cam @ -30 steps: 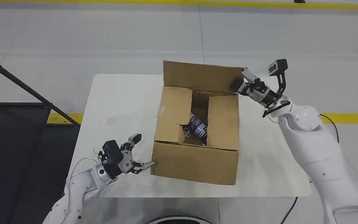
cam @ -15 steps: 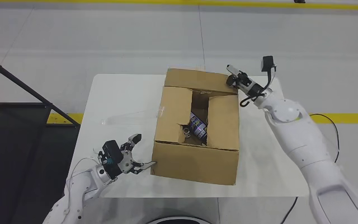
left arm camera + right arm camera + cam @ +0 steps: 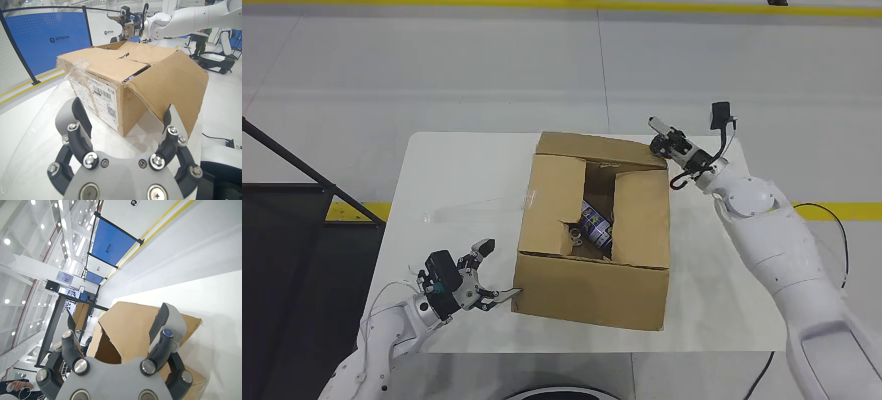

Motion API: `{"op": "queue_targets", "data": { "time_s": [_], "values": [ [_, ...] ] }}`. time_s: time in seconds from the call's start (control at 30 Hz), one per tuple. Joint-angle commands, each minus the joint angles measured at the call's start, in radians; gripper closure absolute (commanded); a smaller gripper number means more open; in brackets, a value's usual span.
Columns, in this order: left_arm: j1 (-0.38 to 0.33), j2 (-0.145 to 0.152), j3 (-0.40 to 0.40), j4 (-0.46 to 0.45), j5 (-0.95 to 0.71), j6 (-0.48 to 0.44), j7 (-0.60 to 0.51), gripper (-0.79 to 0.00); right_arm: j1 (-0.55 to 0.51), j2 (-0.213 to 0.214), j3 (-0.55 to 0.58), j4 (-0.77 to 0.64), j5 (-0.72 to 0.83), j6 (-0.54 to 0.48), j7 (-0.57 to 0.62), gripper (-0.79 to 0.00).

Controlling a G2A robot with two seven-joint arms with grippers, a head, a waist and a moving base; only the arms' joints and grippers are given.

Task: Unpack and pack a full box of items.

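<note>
- My left end effector [image 3: 124, 111] hangs open and empty over the near left corner of the bench [image 3: 442, 170]. One fingertip is just beside the near left corner of the cardboard box [image 3: 592, 240].
- My right end effector [image 3: 667, 140] sits at the box's far right corner with its jaws spread wide and nothing between them. One finger [image 3: 162, 317] lies over the far flap [image 3: 597, 150]. I cannot tell whether it touches the card.
- The box stands in the middle of the bench and reaches from near the far edge almost to the near edge.
- It is plain brown card, scuffed and torn along the flap edges. A shipping label [image 3: 103, 98] is on the side facing the left edge, and a curl of clear tape [image 3: 79, 64] lifts off the corner above it.
- The two side flaps are half folded in over the opening, and the near flap [image 3: 170, 83] splays outward.
- Through the gap I see packaged items [image 3: 592, 225] lying inside.
- No items are out on the bench.
- As I read it, the box is opened but unpacking has barely begun. The flaps need clearing, then every item must come out and go back in.
</note>
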Motion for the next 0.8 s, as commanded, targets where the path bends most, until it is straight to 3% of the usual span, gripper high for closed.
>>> {"op": "queue_targets", "data": {
  "time_s": [0.0,0.23,0.5,0.77],
  "values": [
    [0.000,0.000,0.000,-0.001,-0.001,0.004,-0.002,-0.785,-0.009,0.003,0.017,-0.021,0.002,-0.028,-0.010,-0.785],
    [0.030,-0.003,-0.014,-0.046,-0.070,0.074,0.053,-0.785,-0.094,0.033,0.091,-0.217,0.035,-0.052,0.098,-0.785],
    [0.036,-0.015,-0.031,-0.009,-0.166,0.272,0.047,-0.785,-0.207,0.075,0.159,-0.459,0.110,0.162,0.385,-0.785],
    [-0.052,-0.033,0.049,0.042,-0.139,0.440,-0.078,-0.785,-0.265,0.088,0.170,-0.568,0.018,0.301,0.404,-0.785]
  ]
}}
